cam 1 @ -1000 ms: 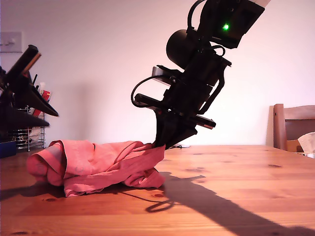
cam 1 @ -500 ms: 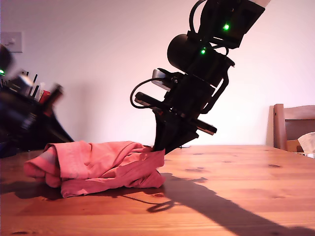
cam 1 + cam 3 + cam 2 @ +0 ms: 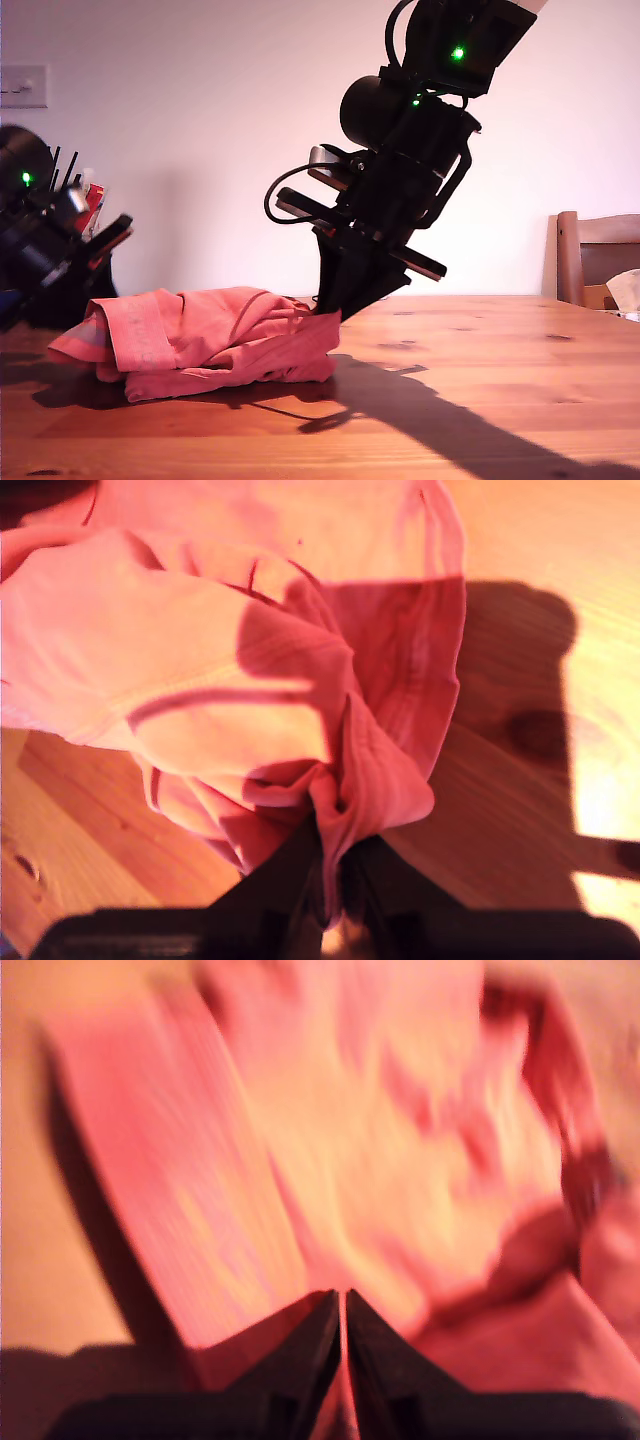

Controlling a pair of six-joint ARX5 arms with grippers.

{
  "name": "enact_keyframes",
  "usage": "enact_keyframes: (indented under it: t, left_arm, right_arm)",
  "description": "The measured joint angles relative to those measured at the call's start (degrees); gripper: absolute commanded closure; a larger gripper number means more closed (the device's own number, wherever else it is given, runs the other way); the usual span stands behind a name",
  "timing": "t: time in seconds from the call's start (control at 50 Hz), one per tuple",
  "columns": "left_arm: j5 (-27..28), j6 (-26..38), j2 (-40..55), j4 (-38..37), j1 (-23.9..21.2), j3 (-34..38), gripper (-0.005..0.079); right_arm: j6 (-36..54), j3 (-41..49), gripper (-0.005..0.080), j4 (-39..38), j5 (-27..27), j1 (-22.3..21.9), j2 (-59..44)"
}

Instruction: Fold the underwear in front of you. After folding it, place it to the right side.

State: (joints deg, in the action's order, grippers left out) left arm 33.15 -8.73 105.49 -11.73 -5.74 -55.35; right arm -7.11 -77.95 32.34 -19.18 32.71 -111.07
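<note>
Softly rumpled coral underwear [image 3: 215, 340] bunches on grainy wooden table [image 3: 480, 400].

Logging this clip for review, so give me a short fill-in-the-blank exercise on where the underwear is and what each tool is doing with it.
1. The underwear lies bunched on a wooden ____.
2. My second tool is shut on a fold of the ____.
3. In the exterior view, the arm pinching the cloth's end nearer the chair comes down from ____.
4. The first wrist view is too ____ to show detail of the cloth at my first tool.

Missing words: table; underwear; above; blurred
</note>
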Motion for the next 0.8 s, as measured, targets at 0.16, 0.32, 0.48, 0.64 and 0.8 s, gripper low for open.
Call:
enact_keyframes:
  t: [0.16, 0.32, 0.48, 0.64, 0.8]
  left_arm:
    - [0.37, 0.66, 0.00, -5.57, -1.46, 0.00, 0.0764]
    - [3.50, 0.79, 0.00, -10.82, -3.82, 0.00, 0.0764]
    - [8.44, 0.81, 0.00, -15.34, -9.44, 0.00, 0.0764]
    - [12.74, 0.13, 0.00, -18.16, -17.33, 0.00, 0.0764]
    - [17.57, -1.81, 0.00, -17.86, -25.66, 0.00, 0.0764]
  right_arm:
    - [2.12, -0.04, 0.0765, 3.54, 0.00, 0.00, 1.18]
    - [4.68, -0.04, 0.0765, 7.41, 0.00, 0.00, 3.98]
    - [8.41, -0.55, 0.0765, 13.64, 0.02, 0.00, 5.77]
    - [13.62, -0.59, 0.0765, 20.61, -0.31, -1.25, 5.84]
    - [19.54, -0.59, 0.0765, 27.30, -1.77, -5.11, 5.84]
